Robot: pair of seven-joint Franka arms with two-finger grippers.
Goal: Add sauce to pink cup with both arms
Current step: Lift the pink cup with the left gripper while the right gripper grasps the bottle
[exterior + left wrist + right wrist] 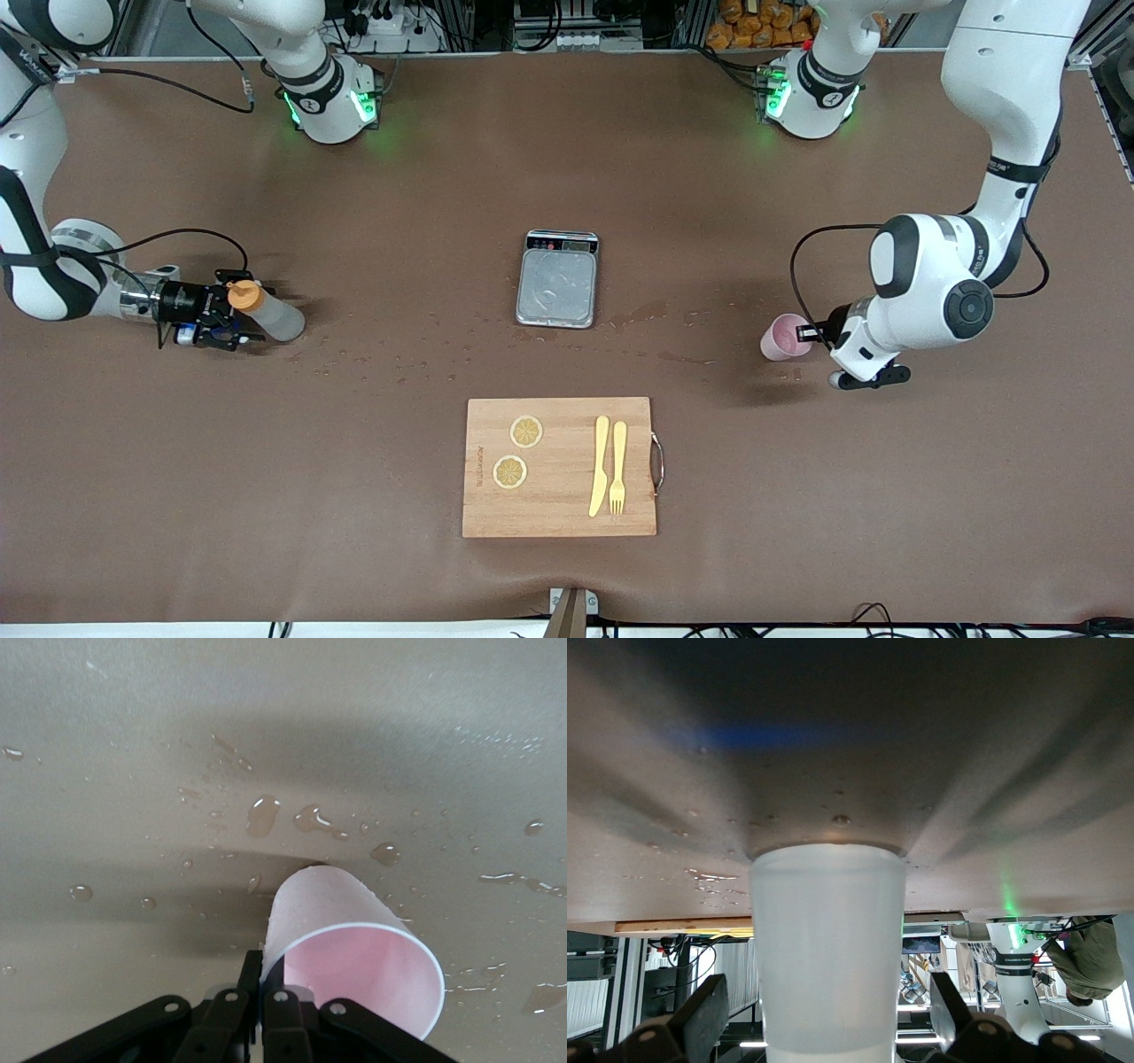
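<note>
Front view, right gripper at sauce, left gripper at pink cup

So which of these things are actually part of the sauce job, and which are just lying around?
In the job:
sauce bottle, at the right tool
pink cup, at the left tool

Lying about:
scale
cutting board
lemon slices
knife
fork

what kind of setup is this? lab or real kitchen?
Likely a robotics lab staging a kitchen task: two bench-mounted arms at a brown-covered table, with a scale, a cutting board and cabling along the edge.
</note>
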